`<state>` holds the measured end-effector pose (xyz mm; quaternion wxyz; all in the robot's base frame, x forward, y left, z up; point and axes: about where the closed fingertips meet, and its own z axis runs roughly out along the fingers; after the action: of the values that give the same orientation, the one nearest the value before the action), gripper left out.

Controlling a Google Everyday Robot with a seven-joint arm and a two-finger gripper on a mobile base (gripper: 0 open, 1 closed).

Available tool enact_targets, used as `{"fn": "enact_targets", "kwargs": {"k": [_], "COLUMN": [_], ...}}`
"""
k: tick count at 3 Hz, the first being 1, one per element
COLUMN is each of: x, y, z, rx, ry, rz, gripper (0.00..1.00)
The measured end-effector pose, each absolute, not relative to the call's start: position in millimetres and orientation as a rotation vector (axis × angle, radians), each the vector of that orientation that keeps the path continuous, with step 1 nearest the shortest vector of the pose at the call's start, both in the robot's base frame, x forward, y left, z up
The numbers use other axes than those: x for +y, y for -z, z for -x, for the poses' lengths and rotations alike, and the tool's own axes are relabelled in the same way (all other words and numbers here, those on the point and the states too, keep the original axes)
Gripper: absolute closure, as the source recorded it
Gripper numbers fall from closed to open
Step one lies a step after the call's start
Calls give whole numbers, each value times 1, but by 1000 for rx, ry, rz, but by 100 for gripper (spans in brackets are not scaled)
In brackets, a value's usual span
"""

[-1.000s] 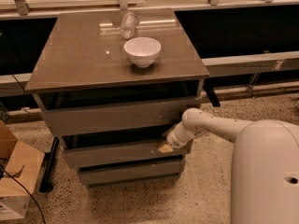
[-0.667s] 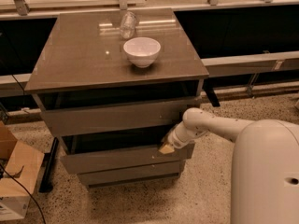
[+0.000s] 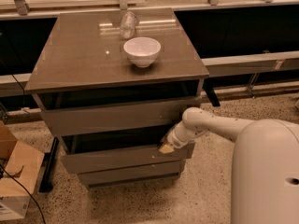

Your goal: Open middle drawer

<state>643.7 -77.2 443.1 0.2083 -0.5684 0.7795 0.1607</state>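
Note:
The middle drawer (image 3: 117, 158) is a grey-brown glossy front in the cabinet, between a taller front (image 3: 112, 117) above and a slimmer front (image 3: 126, 174) below. It stands pulled out a little, with a dark gap showing above its top edge. My gripper (image 3: 166, 148) sits at the right end of that top edge, touching the drawer front from above. My white arm (image 3: 210, 123) reaches to it from the right.
A white bowl (image 3: 142, 51) and a tipped clear glass (image 3: 128, 24) rest on the cabinet top (image 3: 70, 59). A cardboard box (image 3: 14, 176) stands on the floor at the left. My white body (image 3: 266, 171) fills the lower right. A counter runs behind the cabinet.
The middle drawer has slid out slightly toward the camera, and my gripper is still at its top edge. The gap above it is a little wider.

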Motion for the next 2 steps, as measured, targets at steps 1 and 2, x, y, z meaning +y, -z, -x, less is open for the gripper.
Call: {"fn": "enact_targets", "kwargs": {"k": [1,2], "x": [-77,-77], "y": [-443,-443], "z": [-644,-644], "rx": [2169,2169], "ry": [-447,-447], "rz": [1582,1582], "gripper": [49,25]}}
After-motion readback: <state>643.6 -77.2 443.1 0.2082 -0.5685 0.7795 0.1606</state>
